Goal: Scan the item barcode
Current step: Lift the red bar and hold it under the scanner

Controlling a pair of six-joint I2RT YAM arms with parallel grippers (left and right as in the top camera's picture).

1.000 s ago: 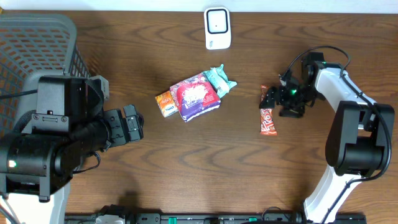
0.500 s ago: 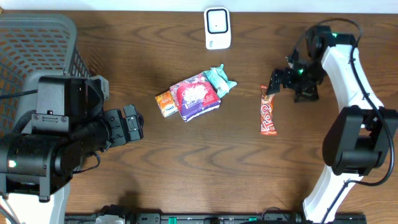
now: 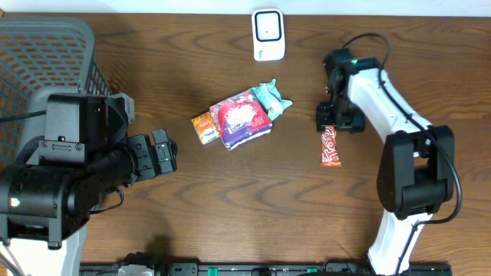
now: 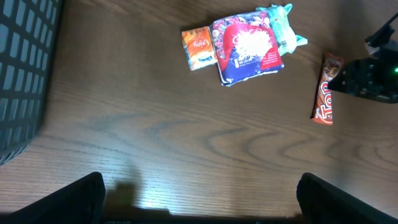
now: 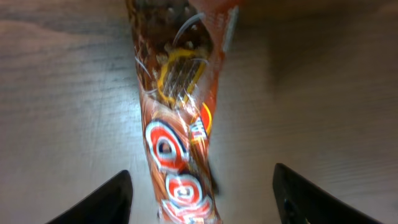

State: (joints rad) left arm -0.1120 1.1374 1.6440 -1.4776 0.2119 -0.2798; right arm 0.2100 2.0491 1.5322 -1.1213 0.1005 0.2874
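We look down on a dark wooden table (image 3: 253,215). A grey mesh basket (image 3: 46,61) fills its far left corner. Just near of the basket sits the bulky left arm, and the left gripper (image 3: 163,152) points right towards the middle of the table. In its wrist view the two fingers (image 4: 87,196) stand spread wide at the lower corners, with bare wood between them.

The white right arm reaches in from the near right edge. The right gripper (image 3: 331,119) hangs over the far end of the chocolate bar (image 3: 330,148). In the wrist view its dark fingers (image 5: 109,199) stand apart on either side of the bar's wrapper, with wood showing in each gap, so we see no pinch on it.

Near the middle lies a purple-and-red packet (image 3: 242,119). A teal packet (image 3: 270,98) touches its far right corner and a small orange packet (image 3: 204,127) touches its left side. A white scanner (image 3: 268,34) sits at the far edge. The orange-brown bar lies flat, lengthwise near to far, right of the packets and well apart from them.
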